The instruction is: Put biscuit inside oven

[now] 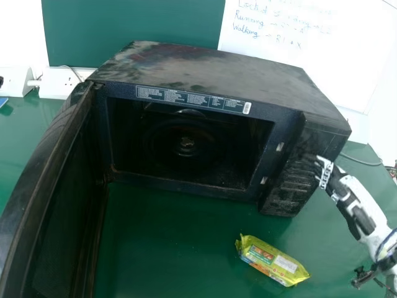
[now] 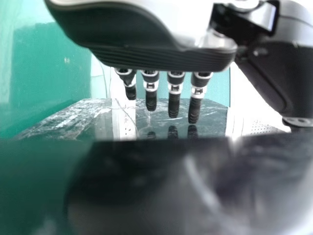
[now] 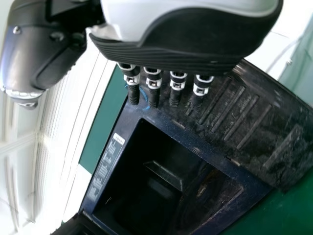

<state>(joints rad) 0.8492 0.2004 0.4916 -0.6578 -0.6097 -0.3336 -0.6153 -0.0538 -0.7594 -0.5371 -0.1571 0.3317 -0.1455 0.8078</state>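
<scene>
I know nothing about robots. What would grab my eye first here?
The big black oven dominates the middle of the head view, its door wide open on the left. Next comes the bright yellow-green biscuit packet, lying on the green table in front of it. The right robot hand is at the oven's button panel.

On the green table (image 1: 180,248) there stands one black microwave oven (image 1: 205,68) with its door (image 1: 65,205) swung open, and a yellow-green biscuit packet (image 1: 271,261) lies in front of its right part, not touching it.
</scene>
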